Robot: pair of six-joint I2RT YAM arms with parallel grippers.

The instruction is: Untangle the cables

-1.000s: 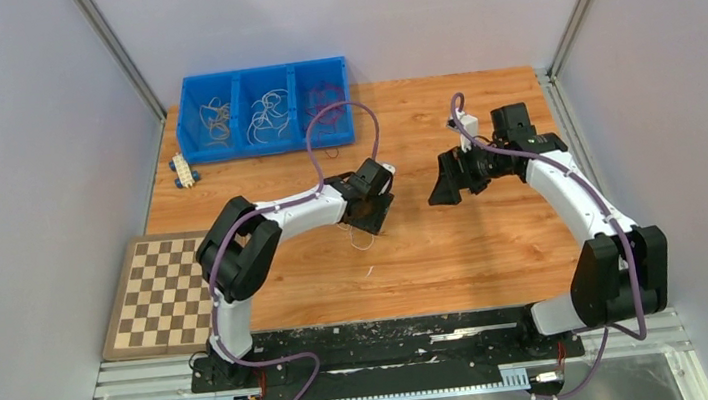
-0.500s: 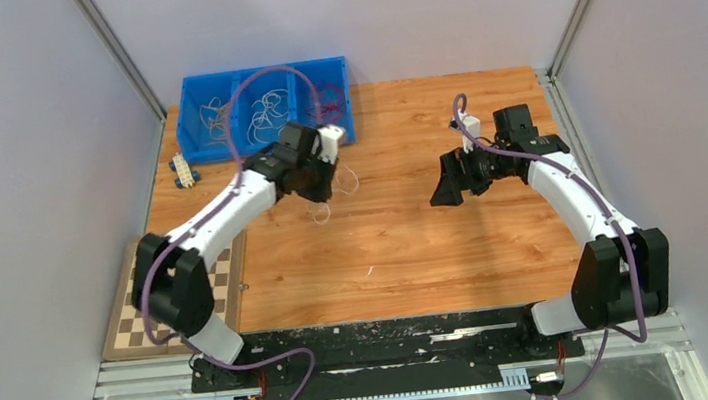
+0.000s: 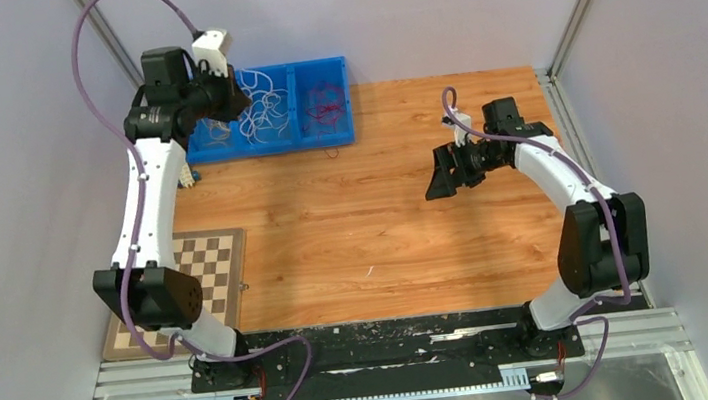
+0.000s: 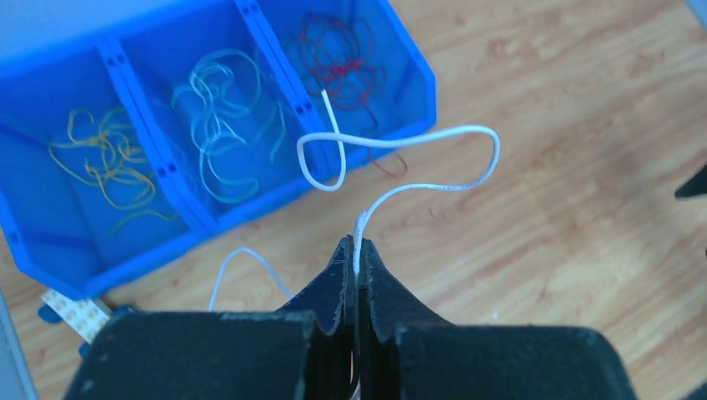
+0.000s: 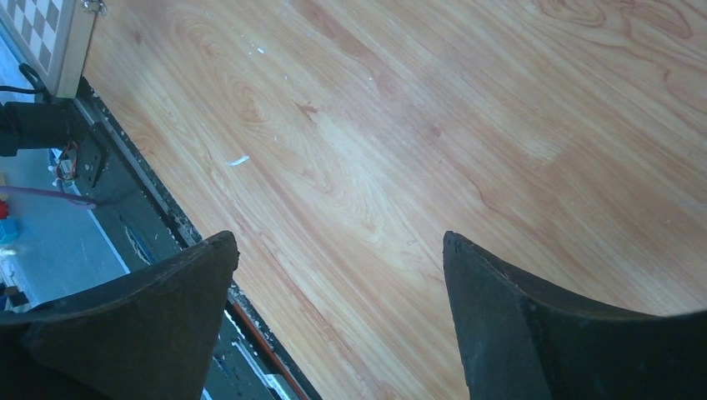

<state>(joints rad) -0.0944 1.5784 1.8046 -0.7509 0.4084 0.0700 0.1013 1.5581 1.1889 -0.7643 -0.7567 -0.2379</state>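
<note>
Top external view is showing the left end effector [image 3: 225,96] hanging high at the upper left of the frame, over the blue bin [image 3: 273,145]. The bin is sitting against the far edge of the worktop [image 3: 384,237], close to its left corner.

Left wrist view is showing this end effector's jaws pressed together, pinching a white cable [image 4: 417,137]. The cable is curling away from the fingertips and crossing itself in a loop over the bin's front rim and right compartment. A second thin white strand [image 4: 246,262] is arching at the lower left beside the fingers; whether it is gripped too cannot be told.

Inside the bin, yellow-orange cables [image 4: 100,162] are lying in the left compartment, pale cables [image 4: 221,117] in the middle one and red cables [image 4: 338,62] in the right one.

At centre right of the top view, the right end effector [image 3: 440,175] is hovering over bare wood with its jaws spread wide and nothing between them. A broad stretch of wood is lying between the two arms, with a white scrap [image 3: 370,272] toward the near edge. That edge is running along a black rail [image 3: 396,336]. At the lower left a chessboard [image 3: 188,279] is lying along the worktop's left edge.
</note>
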